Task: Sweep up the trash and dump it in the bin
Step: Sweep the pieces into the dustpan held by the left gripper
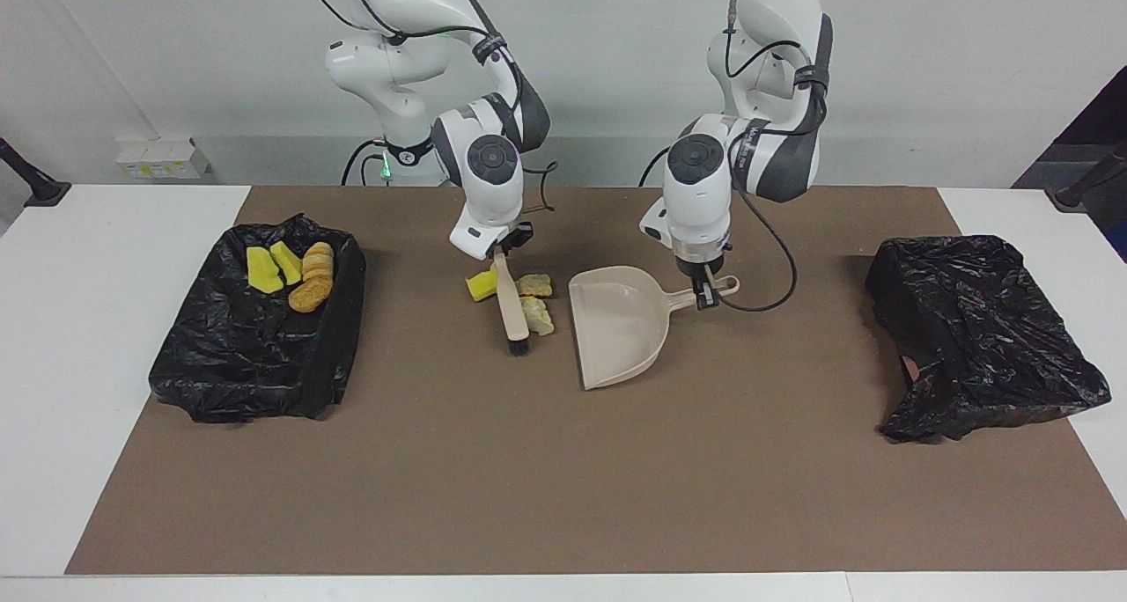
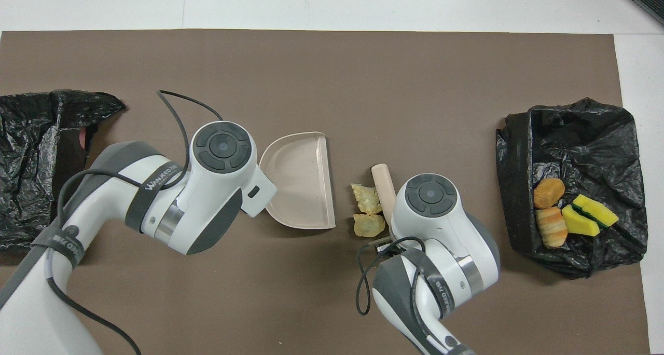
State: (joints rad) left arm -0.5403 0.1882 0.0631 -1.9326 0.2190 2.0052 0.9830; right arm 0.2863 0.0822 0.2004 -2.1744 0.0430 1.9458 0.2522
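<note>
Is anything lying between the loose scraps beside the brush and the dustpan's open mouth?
Nothing visible. The two beige lumps lie between the brush and the dustpan, with bare mat up to its mouth. The yellow sponge piece sits on the brush's other flank.

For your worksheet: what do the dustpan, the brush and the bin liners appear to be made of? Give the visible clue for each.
Dustpan: probably moulded plastic, beige, smooth matt, thin even walls.
Brush: pale smooth handle, plastic or wood, hard to tell; dark bristles at the tip.
Bin liners: thin black plastic film, crinkled and glossy.
</note>
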